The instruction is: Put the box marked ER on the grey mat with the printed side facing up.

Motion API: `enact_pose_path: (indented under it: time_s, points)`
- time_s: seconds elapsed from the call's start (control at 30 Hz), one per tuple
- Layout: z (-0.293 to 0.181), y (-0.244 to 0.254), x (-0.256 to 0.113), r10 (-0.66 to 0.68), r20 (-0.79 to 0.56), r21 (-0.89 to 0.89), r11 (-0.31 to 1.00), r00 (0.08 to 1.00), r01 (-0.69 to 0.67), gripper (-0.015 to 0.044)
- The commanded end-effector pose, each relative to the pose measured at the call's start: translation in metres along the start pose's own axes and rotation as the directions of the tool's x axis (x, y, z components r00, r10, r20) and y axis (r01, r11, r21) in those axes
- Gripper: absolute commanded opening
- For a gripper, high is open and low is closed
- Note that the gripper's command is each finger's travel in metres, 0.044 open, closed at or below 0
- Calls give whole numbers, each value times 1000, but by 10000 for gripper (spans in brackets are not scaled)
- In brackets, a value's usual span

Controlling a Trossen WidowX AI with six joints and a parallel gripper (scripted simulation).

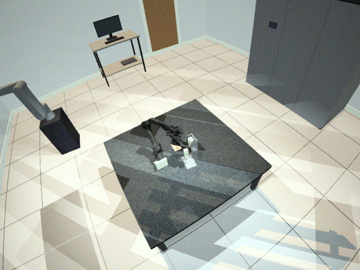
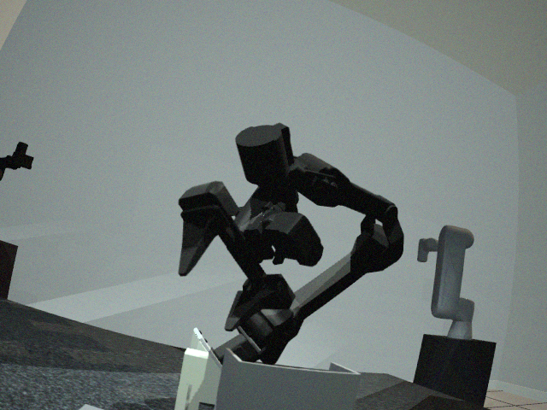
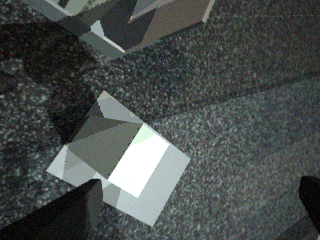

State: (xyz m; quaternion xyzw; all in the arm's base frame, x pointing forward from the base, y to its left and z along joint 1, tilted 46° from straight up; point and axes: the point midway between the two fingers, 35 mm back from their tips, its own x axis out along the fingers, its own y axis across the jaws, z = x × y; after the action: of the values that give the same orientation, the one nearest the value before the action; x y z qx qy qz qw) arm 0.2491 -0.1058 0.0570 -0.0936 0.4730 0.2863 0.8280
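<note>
A pale green box point(image 1: 185, 153) point(image 2: 190, 379) point(image 3: 150, 162) stands upright on the grey mat point(image 1: 191, 165) point(image 3: 167, 182). No printed letters can be read on the sides that show. The bin point(image 1: 194, 145) point(image 2: 287, 388) point(image 3: 208, 11) stands beside the mat. Pale box tops point(image 1: 190, 140) show inside it; how many boxes it holds cannot be told, and their codes are hidden. My gripper point(image 2: 205, 301) point(image 3: 199, 186) is wide open and empty. It is raised above the table, near the bin and mat, tilted, with a clear gap to the box in the wrist view.
A larger pale block point(image 1: 161, 163) is beside the arm's base, left of the mat in the top view. A small tan flat thing point(image 1: 174, 146) lies between the base and the bin. Another grey arm on a dark pedestal point(image 1: 60, 135) point(image 2: 455, 368) is away from the table.
</note>
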Motion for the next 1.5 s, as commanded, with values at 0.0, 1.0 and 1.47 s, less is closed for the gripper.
enact_pose_path:
  time_s: [0.0, 1.0, 1.47]
  points:
    - [0, 3, 1, -28, -23, 63, 998, 999, 30, 440]
    - [6, 9, 2, -229, -189, 517, 804, 955, 295, 440]
    - [10, 11, 3, -287, -272, 657, 642, 918, 396, 440]
